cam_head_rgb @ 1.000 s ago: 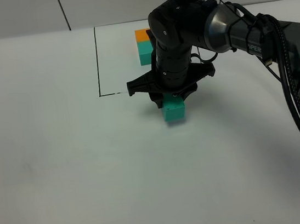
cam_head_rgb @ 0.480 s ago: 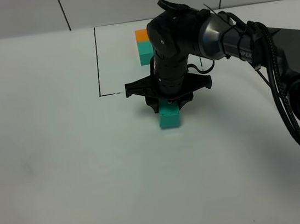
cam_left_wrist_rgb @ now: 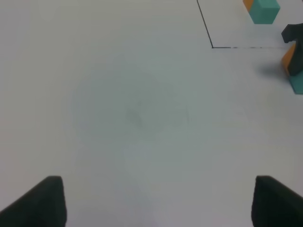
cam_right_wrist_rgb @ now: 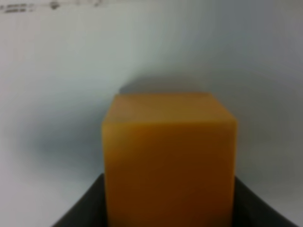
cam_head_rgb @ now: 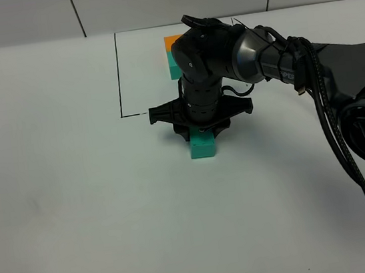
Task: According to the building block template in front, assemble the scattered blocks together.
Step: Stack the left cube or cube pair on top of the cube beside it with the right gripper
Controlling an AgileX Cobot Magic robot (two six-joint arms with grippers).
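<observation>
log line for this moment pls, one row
right gripper: shut on orange block, behind teal block | left gripper: open, empty | template: behind, in the outline | stage: joining blocks

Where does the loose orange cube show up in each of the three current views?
Exterior high: not visible; the right gripper covers it, just above the loose teal cube.
Left wrist: a sliver of the orange cube at the right edge, beside a black gripper part, the teal cube next to it.
Right wrist: the cube fills the centre, between the fingers.
Shared landmark: the black drawn line, also in both wrist views.
</observation>
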